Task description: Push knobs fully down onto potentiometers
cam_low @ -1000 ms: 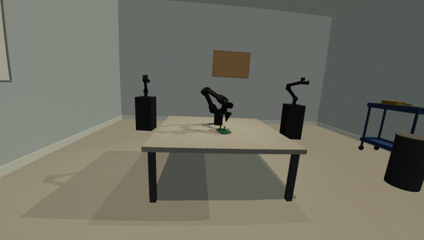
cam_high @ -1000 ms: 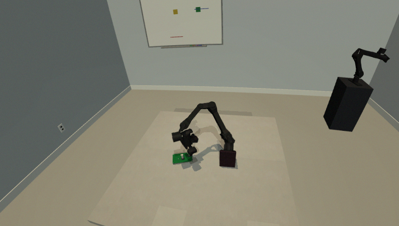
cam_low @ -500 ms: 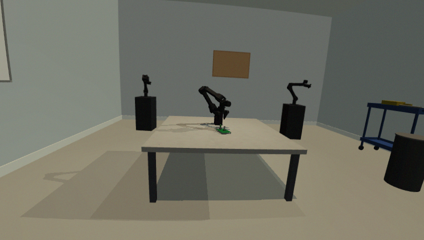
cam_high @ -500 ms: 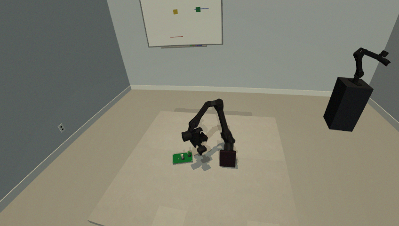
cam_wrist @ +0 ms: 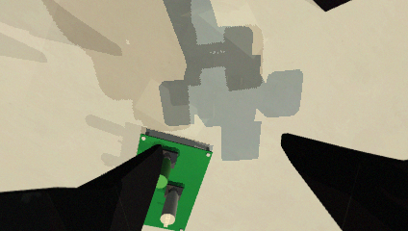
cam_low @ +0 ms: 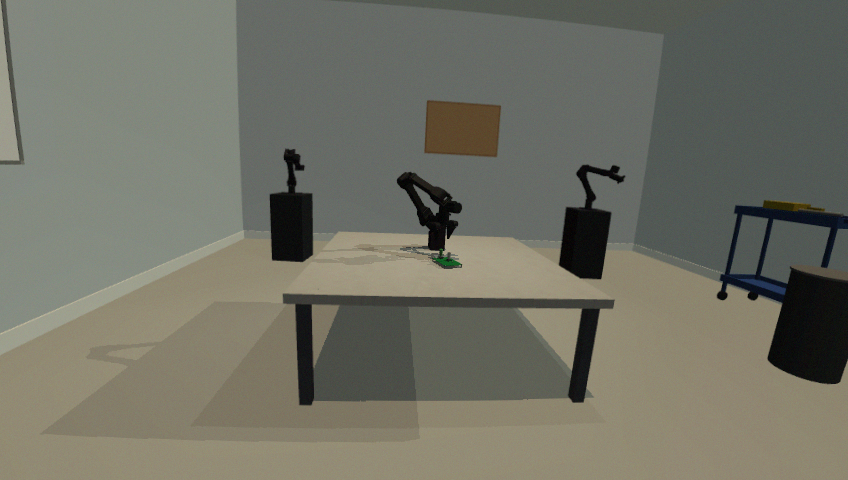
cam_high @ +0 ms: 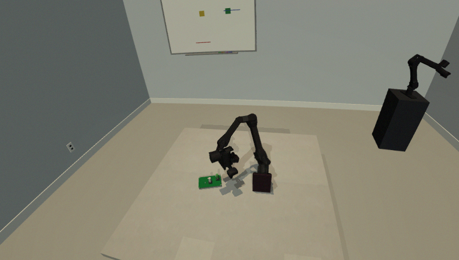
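Note:
The green circuit board (cam_high: 202, 185) (cam_low: 453, 263) (cam_wrist: 193, 174) stands on the table. A white-topped knob (cam_high: 209, 179) (cam_low: 448, 255) (cam_wrist: 167, 218) stands upright above one dark potentiometer (cam_wrist: 176, 187). A green knob (cam_high: 217, 176) (cam_low: 440, 252) (cam_wrist: 165, 167) stands above the other potentiometer (cam_wrist: 170, 153), partly hidden by a finger in the wrist view. Whether either knob touches its potentiometer cannot be told. My gripper (cam_high: 234, 167) (cam_low: 442, 233) (cam_wrist: 221, 144) is wide open and empty, raised above the table and off the board toward the arm's base.
The table (cam_high: 257, 222) (cam_low: 386, 282) (cam_wrist: 346, 87) bears the board and the arm's base (cam_high: 261, 182). Shadows of the arm fall beside the board. Other arms on black pedestals (cam_high: 399, 125) (cam_low: 291, 228), a blue cart (cam_low: 767, 214) and a dark bin (cam_low: 812, 327) stand away from the table.

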`<control>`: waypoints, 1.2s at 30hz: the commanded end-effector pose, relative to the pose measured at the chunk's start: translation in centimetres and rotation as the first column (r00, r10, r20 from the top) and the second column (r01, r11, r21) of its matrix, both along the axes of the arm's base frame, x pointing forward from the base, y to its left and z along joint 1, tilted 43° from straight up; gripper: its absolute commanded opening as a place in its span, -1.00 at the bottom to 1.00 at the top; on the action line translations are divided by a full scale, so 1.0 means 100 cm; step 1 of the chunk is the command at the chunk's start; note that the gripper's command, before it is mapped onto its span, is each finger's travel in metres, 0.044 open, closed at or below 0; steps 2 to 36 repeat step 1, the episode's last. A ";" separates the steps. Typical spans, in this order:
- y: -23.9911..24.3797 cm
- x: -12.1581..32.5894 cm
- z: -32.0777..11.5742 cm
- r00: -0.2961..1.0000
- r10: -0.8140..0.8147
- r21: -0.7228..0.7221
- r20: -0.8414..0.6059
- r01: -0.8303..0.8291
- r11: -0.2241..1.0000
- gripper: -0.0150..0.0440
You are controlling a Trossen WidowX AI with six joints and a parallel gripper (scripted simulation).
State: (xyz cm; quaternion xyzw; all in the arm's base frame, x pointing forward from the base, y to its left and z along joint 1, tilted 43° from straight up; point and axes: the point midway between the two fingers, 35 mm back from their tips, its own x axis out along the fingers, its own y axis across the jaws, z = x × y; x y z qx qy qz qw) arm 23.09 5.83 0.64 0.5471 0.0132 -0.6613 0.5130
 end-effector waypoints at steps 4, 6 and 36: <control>0.000 -0.001 0.000 1.000 -0.005 0.004 0.001 0.005 1.000 1.00; 0.000 -0.001 0.000 1.000 -0.005 0.004 0.001 0.005 1.000 1.00; 0.000 -0.001 0.000 1.000 -0.005 0.004 0.001 0.005 1.000 1.00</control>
